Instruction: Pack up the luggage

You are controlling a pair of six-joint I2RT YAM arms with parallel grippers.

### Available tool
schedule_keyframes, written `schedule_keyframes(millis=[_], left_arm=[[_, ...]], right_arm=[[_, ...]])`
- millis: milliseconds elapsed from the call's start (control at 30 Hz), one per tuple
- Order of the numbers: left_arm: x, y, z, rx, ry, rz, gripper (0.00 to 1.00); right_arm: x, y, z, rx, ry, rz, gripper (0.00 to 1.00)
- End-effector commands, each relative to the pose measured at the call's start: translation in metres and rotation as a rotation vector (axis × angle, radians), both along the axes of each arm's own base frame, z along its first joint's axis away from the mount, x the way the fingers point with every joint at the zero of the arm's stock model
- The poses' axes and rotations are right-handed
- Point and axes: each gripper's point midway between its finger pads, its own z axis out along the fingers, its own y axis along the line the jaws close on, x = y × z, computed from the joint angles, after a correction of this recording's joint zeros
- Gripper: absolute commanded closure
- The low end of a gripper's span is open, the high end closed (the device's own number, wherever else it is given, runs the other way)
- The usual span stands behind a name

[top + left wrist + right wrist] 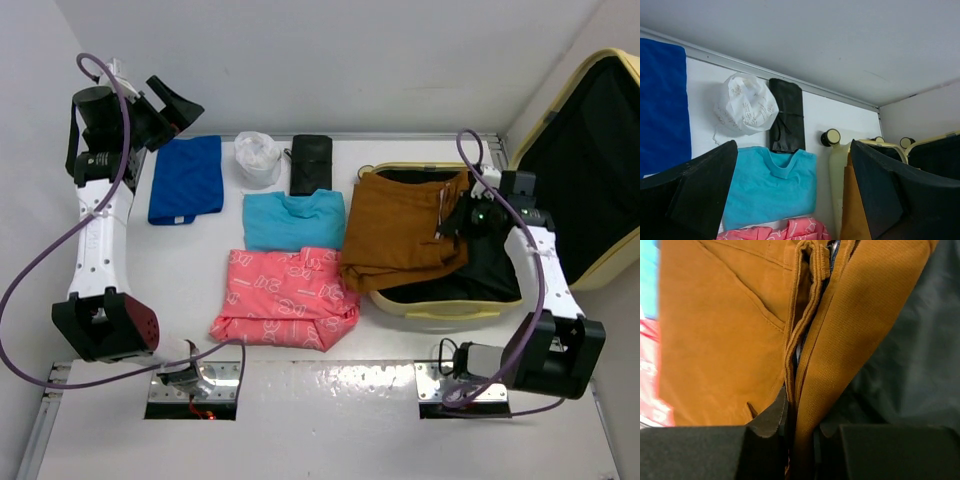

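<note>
The luggage [440, 308] lies open at the right of the table, its lid propped against the right wall. Brown trousers [395, 230] cover its left half, and their left edge hangs over the left rim. Left of the case lie a pink garment [285, 298], a teal shirt [292, 220], a blue cloth [187, 178], a black pouch [310, 165] and a white bag [258, 158].

The right gripper [452, 222] is clamped on the trousers' right edge, so the step in hand looks like drawing them fully inside. To do it well, I would lift the pinched fold a little and carry it right until the overhanging edge clears the rim. I would let go only once the cloth rests flat on the lining.

The left gripper [170, 105] hangs raised at the far left, fingers wide apart and holding nothing.

Only the right wrist view shows the grip itself: the right gripper [802, 435] pinches the corded waistband fold of the trousers [715, 340]. The left wrist view best shows the case's black wheels; the overhead view best shows the overhang.
</note>
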Motion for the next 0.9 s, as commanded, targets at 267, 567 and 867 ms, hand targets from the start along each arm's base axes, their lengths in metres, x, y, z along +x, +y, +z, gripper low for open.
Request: schedule_keyframes(millis=[267, 567, 867], left_arm=[[0.006, 0.007, -0.037, 0.009, 0.051, -0.003, 0.00], [-0.012, 0.007, -0.077, 0.080, 0.092, -0.017, 0.00], [0.007, -0.011, -0.105, 0.385, 0.156, -0.001, 0.00]], right_arm=[[-0.025, -0.064, -0.072, -0.236, -0.023, 0.211, 1.00], [-0.032, -0.089, -0.116, -0.282, 0.040, 0.171, 0.77], [0.009, -0.120, -0.071, -0.306, -0.032, -0.022, 0.22]])
